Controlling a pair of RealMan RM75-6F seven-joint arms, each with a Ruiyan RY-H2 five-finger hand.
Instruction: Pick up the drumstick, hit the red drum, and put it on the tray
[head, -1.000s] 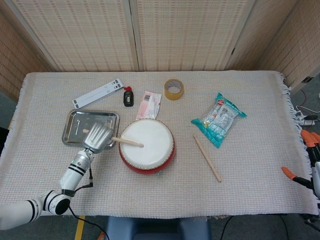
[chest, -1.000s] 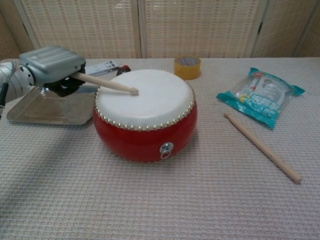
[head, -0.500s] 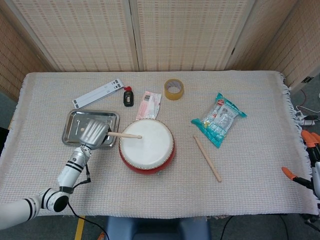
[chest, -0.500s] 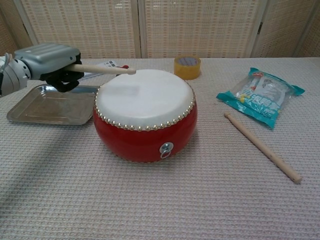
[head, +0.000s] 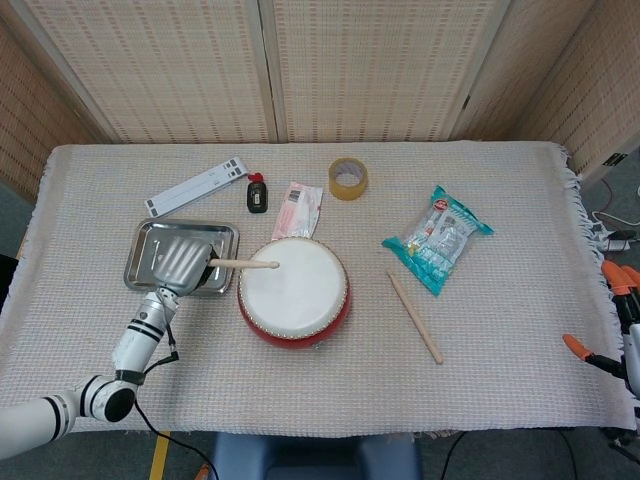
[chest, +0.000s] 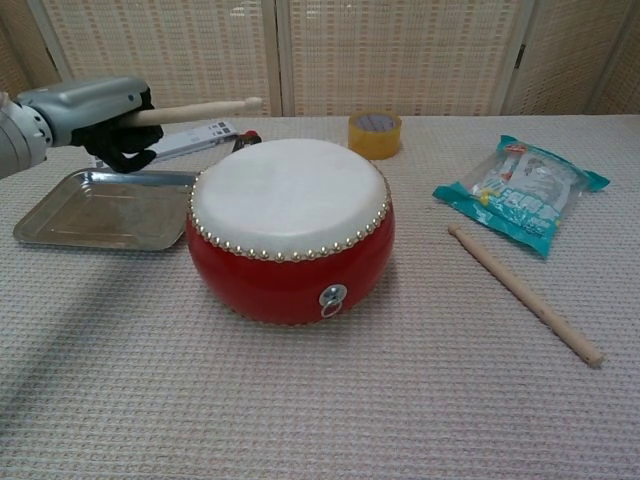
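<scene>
chest view: left hand (chest: 95, 110) holds drumstick (chest: 195, 111) above tray (chest: 60, 225)

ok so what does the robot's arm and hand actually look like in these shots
The left hand has a ribbed silver-grey metallic back and black inner parts, seen in the chest view. Its arm is white with black bands at the joints, and a thin black cable runs along the forearm. The right hand is only partly in view; orange-tipped pieces show at the right edge.

Wooden drumstick (chest: 195, 109) juts level from the left hand (chest: 95, 112), above the red drum (chest: 290, 228); steel tray (chest: 70, 215) beneath the hand.
</scene>
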